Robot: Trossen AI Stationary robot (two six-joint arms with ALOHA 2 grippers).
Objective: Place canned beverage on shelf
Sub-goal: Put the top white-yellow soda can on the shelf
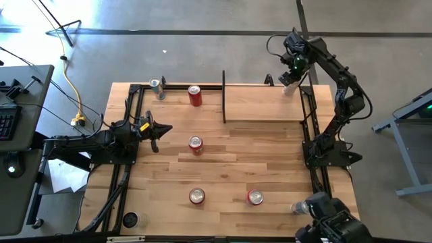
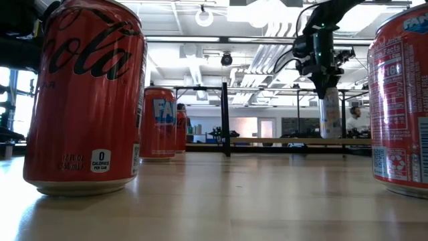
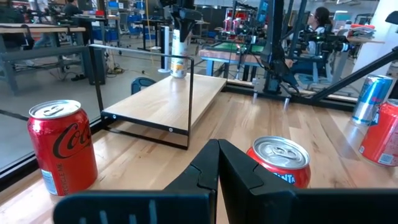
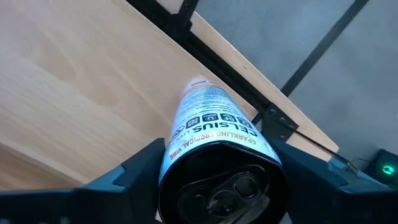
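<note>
Light wood forms the shelf point(image 1: 266, 102), a low ledge edged in thin black bars with an upright black divider panel point(image 1: 223, 96) at one end; it sits at the far side of the table point(image 1: 216, 165). The right gripper point(image 1: 289, 78) is at the shelf's far corner, at the end opposite the divider, with its fingers either side of a tall slim white can point(image 4: 214, 127) labelled Celsius. In the right wrist view the two dark fingers point(image 4: 134, 171) flank the can body closely, but whether they press on it or have let go I cannot tell. In the low view the can point(image 2: 329, 110) hangs upright under the gripper with its base at about ledge level; contact with the ledge cannot be confirmed. The left gripper point(image 1: 158, 130) rests over the table on the divider side of the shelf, well apart from it, jaws clenched on nothing. Red cans stand on the table: one point(image 1: 194, 95) just beside the divider on the side away from the ledge, one point(image 1: 196, 144) nearer the table's middle, close to the left gripper, and two more point(image 1: 196, 196) point(image 1: 255, 196) toward the near edge, well apart from the shelf. A slim silver-blue can point(image 1: 156, 87) stands beyond the first red can, farther from the divider.
</note>
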